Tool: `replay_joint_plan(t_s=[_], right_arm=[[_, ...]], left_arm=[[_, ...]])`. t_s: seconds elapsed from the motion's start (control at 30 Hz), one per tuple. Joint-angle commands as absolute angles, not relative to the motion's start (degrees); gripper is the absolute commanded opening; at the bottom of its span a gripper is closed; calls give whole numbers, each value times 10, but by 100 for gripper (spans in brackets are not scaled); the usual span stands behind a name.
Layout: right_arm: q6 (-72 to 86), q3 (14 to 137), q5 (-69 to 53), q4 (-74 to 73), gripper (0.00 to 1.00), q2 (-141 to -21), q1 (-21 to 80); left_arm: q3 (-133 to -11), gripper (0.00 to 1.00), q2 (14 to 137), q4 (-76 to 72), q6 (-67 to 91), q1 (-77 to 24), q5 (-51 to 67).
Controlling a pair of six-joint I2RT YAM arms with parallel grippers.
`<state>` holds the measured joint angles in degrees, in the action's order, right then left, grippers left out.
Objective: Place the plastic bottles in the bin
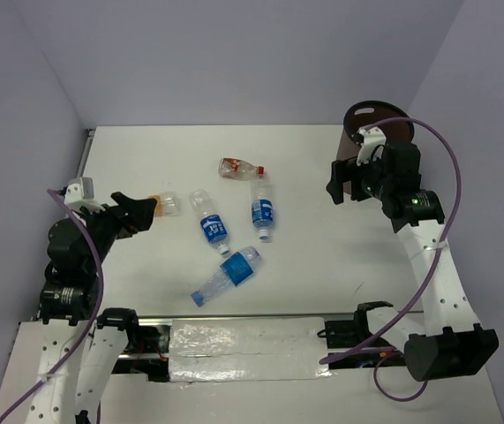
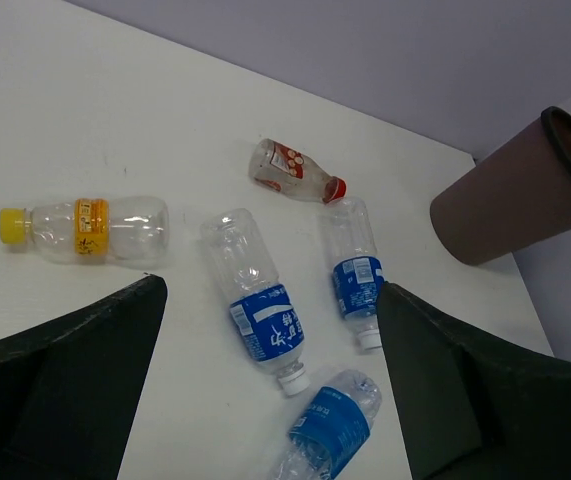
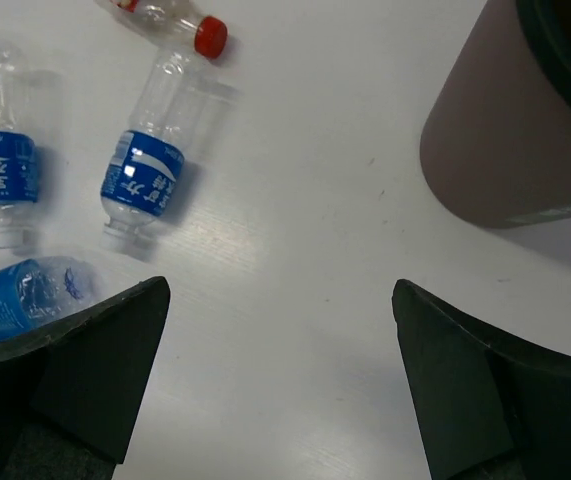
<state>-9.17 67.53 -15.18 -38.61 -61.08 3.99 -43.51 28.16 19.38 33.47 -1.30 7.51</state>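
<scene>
Several plastic bottles lie flat mid-table: a red-capped one (image 1: 239,168), three blue-labelled ones (image 1: 209,217) (image 1: 261,210) (image 1: 228,275), and a short yellow-capped one (image 1: 165,204). My left gripper (image 1: 141,212) hovers open high above the table, with nothing between its fingers. The brown bin (image 1: 384,124) stands upright at the back right, partly hidden by my right arm. My right gripper (image 1: 340,181) hangs open and empty just left of the bin (image 3: 495,130), above bare table. The right wrist view shows a blue-labelled bottle (image 3: 155,150) to its left.
Pale walls close the table at the back and on both sides. A silvery taped strip (image 1: 243,340) runs along the near edge between the arm bases. A purple cable (image 1: 450,168) loops off the right arm.
</scene>
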Motion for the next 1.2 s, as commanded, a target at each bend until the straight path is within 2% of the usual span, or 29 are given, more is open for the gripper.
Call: replay_joint_plan(t_s=[0.0, 0.07, 0.17, 0.23, 0.33, 0.5, 0.6, 0.77, 0.93, 1.1, 1.17], right_arm=[[-80, 685, -169, -328, 100, -577, 45], [-131, 685, -226, -341, 100, -574, 47], [-262, 680, -377, -393, 100, -585, 53], [-245, 675, -404, -401, 100, -600, 79], [-201, 661, -361, -375, 100, -641, 147], [-85, 652, -197, -303, 100, -737, 220], [26, 718, -89, -308, 100, -850, 253], [83, 801, 39, -341, 100, -985, 289], [96, 810, 109, -300, 100, -1059, 295], [93, 813, 96, -288, 99, -1120, 295], [91, 803, 74, -273, 91, -1124, 294]], left_arm=[[-439, 100, 268, 196, 346, -14, 80], [-439, 99, 267, 198, 347, -14, 79], [-435, 99, 266, 200, 350, -14, 78], [-429, 99, 265, 199, 353, -14, 79], [-418, 99, 260, 196, 362, -14, 80], [-408, 99, 255, 196, 384, -14, 88], [-398, 99, 249, 199, 406, -14, 91], [-377, 99, 246, 221, 431, -14, 104], [-372, 99, 259, 249, 440, -14, 126], [-354, 99, 298, 241, 439, -15, 191], [-347, 99, 329, 233, 439, -15, 235]])
